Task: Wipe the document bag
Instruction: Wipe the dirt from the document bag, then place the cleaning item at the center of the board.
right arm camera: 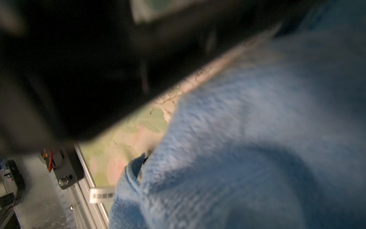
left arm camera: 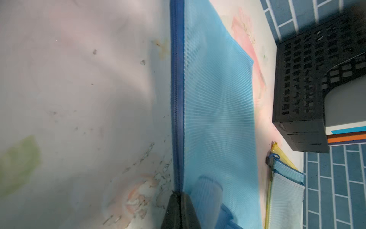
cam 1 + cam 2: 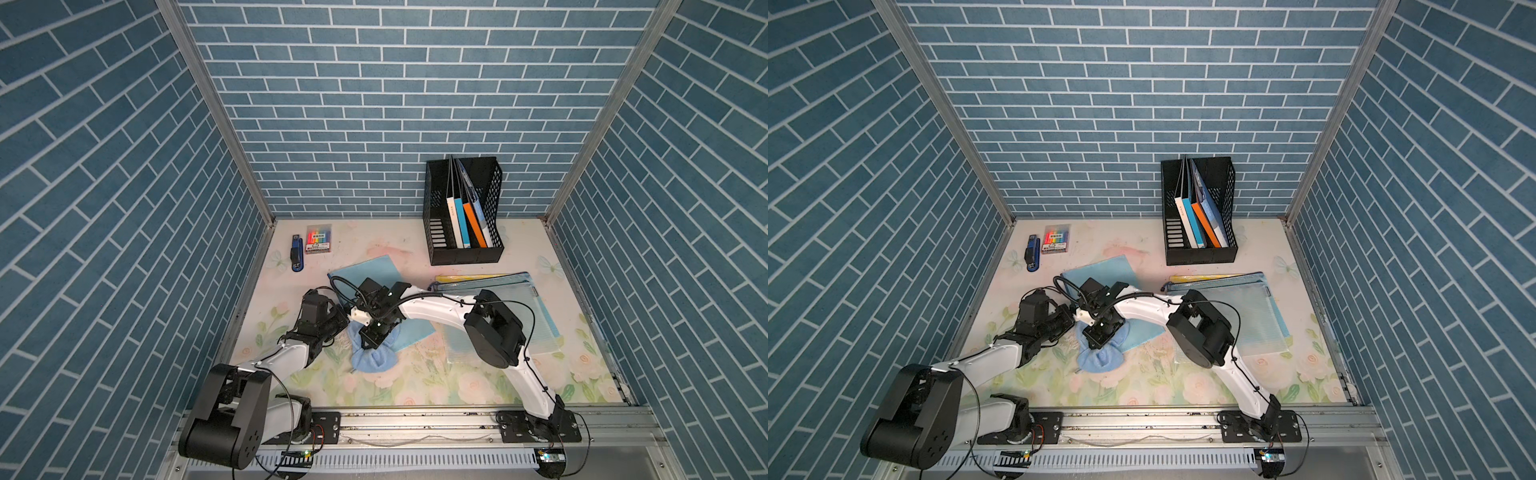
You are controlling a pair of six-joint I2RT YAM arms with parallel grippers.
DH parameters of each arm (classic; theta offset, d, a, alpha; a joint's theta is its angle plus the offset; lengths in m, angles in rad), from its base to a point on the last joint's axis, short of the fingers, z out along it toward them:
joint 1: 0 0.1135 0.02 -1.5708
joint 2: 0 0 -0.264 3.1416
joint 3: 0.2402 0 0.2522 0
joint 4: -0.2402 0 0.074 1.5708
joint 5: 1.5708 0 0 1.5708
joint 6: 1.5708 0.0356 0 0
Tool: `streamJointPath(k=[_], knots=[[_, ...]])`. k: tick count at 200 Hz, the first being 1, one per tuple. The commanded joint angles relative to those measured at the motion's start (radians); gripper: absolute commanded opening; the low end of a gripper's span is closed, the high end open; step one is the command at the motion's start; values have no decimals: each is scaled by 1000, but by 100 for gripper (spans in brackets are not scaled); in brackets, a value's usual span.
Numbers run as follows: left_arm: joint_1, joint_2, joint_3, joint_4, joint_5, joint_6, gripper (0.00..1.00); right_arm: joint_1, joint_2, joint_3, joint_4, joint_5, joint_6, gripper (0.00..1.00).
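Note:
The document bag (image 3: 368, 270) (image 3: 1100, 272) is a light blue mesh pouch with a dark blue zipper edge. It lies flat at mid-table and runs down the middle of the left wrist view (image 2: 217, 109). My left gripper (image 2: 180, 195) is shut on its zipper edge, the dark fingertips pinched together. A fluffy blue cloth (image 3: 374, 361) (image 3: 1100, 359) lies bunched over the bag's near corner. My right gripper (image 3: 374, 338) (image 3: 1098, 336) points down into the cloth and is shut on it. In the right wrist view the cloth (image 1: 247, 138) hides the fingers.
A black mesh file holder (image 3: 463, 216) with books stands at the back right. More mesh pouches (image 3: 536, 307) (image 2: 287, 188) lie under my right arm. A blue stapler (image 3: 296, 257) and a pack of highlighters (image 3: 319, 240) lie at the back left. My grippers are close together at mid-table.

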Motion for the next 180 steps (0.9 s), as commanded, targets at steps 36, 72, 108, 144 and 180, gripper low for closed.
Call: streamJointPath(k=[36, 72, 108, 144, 180], knots=[[35, 14, 46, -24, 9, 53, 0, -163, -169, -187, 45, 56, -4, 3], [45, 13, 62, -61, 21, 88, 0, -288, -198, -207, 65, 135, 20, 4], [56, 4, 64, -85, 22, 111, 0, -334, -138, -158, 59, 160, 37, 4], [109, -75, 41, -125, 18, 105, 0, -339, -103, -119, 29, 299, 16, 7], [138, -188, 55, -229, 19, 118, 0, -347, -57, 27, 15, 309, -20, 7]])
